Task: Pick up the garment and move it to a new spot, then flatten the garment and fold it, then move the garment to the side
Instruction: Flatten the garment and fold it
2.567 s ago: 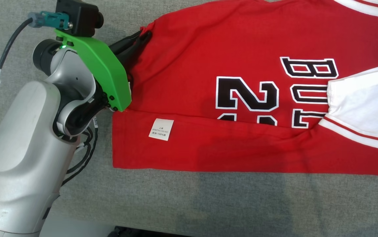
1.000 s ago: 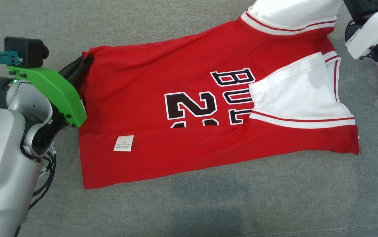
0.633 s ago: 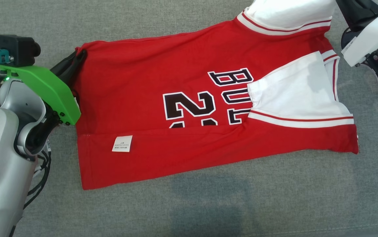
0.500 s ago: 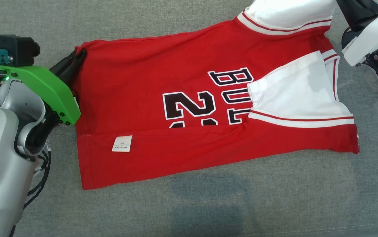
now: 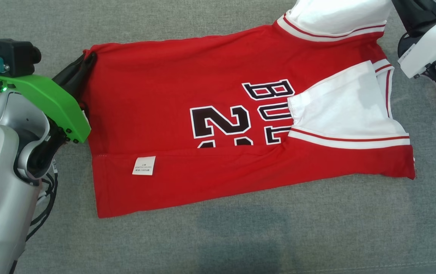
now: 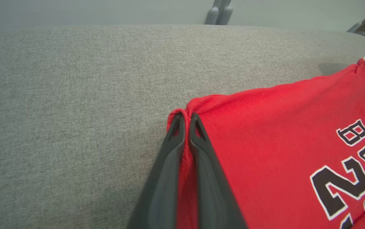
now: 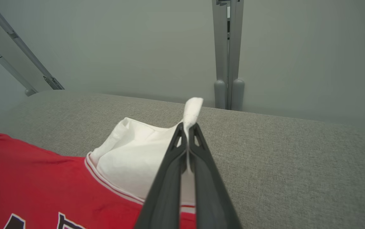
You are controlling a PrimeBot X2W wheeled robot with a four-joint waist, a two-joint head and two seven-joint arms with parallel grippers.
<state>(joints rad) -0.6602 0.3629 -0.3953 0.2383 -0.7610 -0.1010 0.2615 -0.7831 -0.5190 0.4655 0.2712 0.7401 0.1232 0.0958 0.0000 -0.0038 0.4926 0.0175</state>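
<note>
Left gripper (image 6: 186,117) pinches a hem corner of the shirt (image 5: 164,95), right gripper (image 7: 187,128) clamps its white sleeve (image 7: 131,159); lift both evenly, cloth taut.

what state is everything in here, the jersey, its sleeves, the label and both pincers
jersey: lying on the grey fabric surface, print up, near edge folded over
near sleeve: folded in across the print
far sleeve: pulled up, pinched at its tip
care label: exposed on the folded strip
left pincer: shut on the jersey's hem corner
right pincer: shut on the far sleeve
</note>
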